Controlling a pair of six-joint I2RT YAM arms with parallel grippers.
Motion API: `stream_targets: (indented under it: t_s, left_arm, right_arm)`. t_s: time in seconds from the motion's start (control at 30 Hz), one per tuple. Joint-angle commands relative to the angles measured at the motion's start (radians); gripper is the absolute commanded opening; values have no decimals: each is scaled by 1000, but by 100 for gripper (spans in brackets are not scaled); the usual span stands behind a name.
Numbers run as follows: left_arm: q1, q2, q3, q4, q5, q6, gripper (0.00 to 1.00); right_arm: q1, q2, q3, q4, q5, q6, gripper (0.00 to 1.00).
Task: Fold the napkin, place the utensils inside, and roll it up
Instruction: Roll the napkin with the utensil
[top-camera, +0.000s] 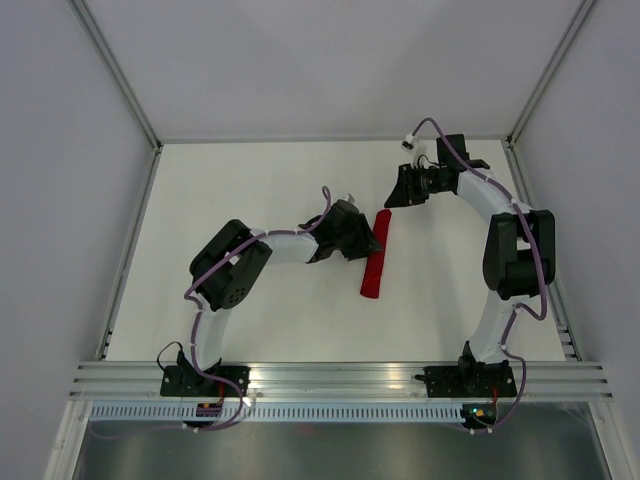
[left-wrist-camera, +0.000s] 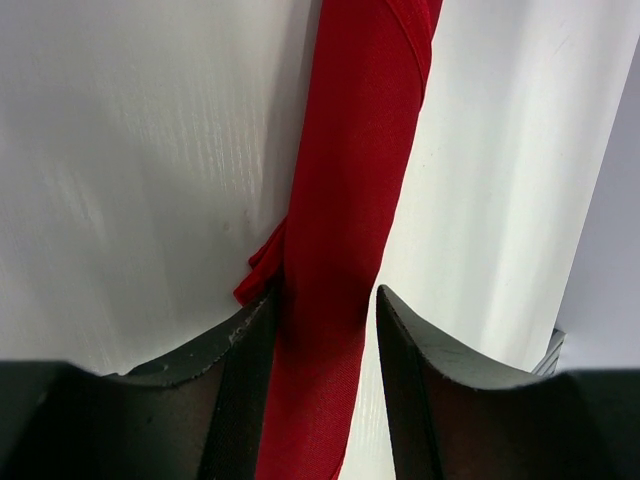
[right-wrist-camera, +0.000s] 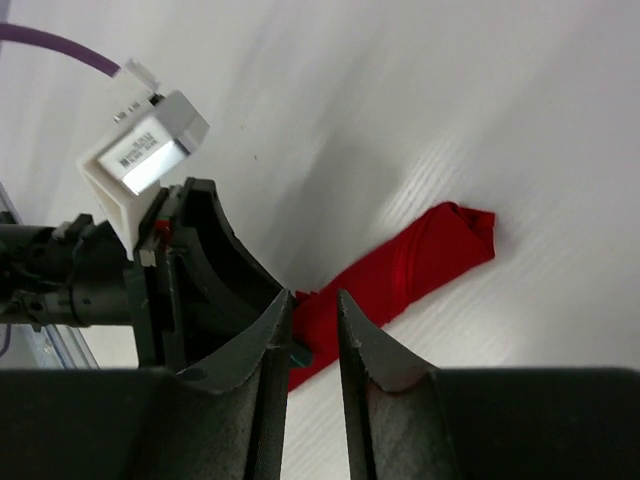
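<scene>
The napkin (top-camera: 374, 258) lies on the table as a tight deep-red roll, its length running from near to far. In the left wrist view the napkin (left-wrist-camera: 345, 180) passes straight between the fingers of my left gripper (left-wrist-camera: 325, 300). The left finger touches the roll and a gap shows at the right finger, so the jaws stand open astride it. From above, my left gripper (top-camera: 368, 240) sits at the roll's far half. My right gripper (top-camera: 393, 200) hovers just beyond the far end, slightly open with nothing between its fingers (right-wrist-camera: 315, 298). The napkin (right-wrist-camera: 420, 262) lies past them. The utensils are hidden.
The white table (top-camera: 250, 300) is boxed in by pale walls with aluminium posts (top-camera: 118, 75). A metal rail (top-camera: 340, 378) runs along the near edge by the arm bases. The left gripper's body (right-wrist-camera: 190, 260) with its white camera housing sits close to my right fingers.
</scene>
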Motion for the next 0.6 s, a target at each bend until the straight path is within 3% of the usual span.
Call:
stream_targets:
  t_s: [0.0, 0.57]
  left_arm:
    - [-9, 4, -32, -135, -22, 73, 52]
    - [-9, -11, -29, -65, -1, 111, 61]
  right_arm:
    - [-12, -60, -24, -89, 72, -81, 30]
    - [-20, -25, -159, -115, 148, -177, 29]
